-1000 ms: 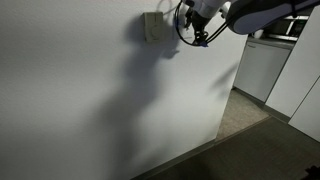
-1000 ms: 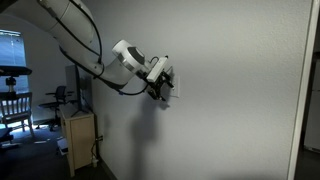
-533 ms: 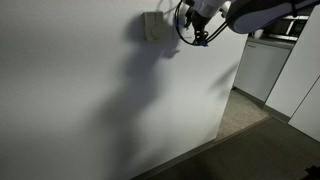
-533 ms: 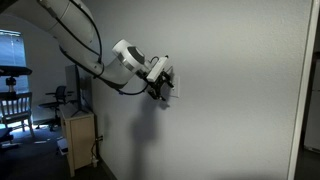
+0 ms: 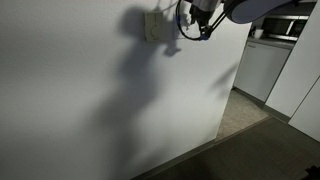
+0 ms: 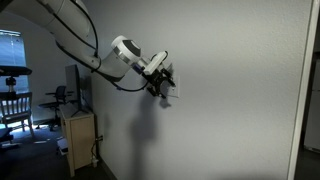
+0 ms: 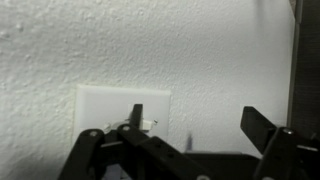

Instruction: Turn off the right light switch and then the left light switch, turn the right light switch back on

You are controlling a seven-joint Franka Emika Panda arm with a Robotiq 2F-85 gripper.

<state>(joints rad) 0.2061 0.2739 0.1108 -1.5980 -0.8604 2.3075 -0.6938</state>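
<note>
Fingers [image 7: 137, 114], black, two: spread wide, gripping nothing. One tip hangs just before the small white square wall plate [image 7: 100, 115], apparently aimed to press a rocker. The plate carries the right light switch and left light switch, which cannot be told apart behind the finger. The black Robotiq gripper [image 7: 200, 120] faces the white textured wall [image 7: 60, 40].

A white textured wall [image 5: 90, 100] filled most of an exterior view, shadowed in patches. Past its corner a white cabinet [image 5: 262, 65] stood on a brownish floor [image 5: 245, 120]. In an exterior view, a bright window [image 6: 10, 45], a chair [image 6: 12, 105] and a wooden cabinet [image 6: 78, 135] stood in dim light.
</note>
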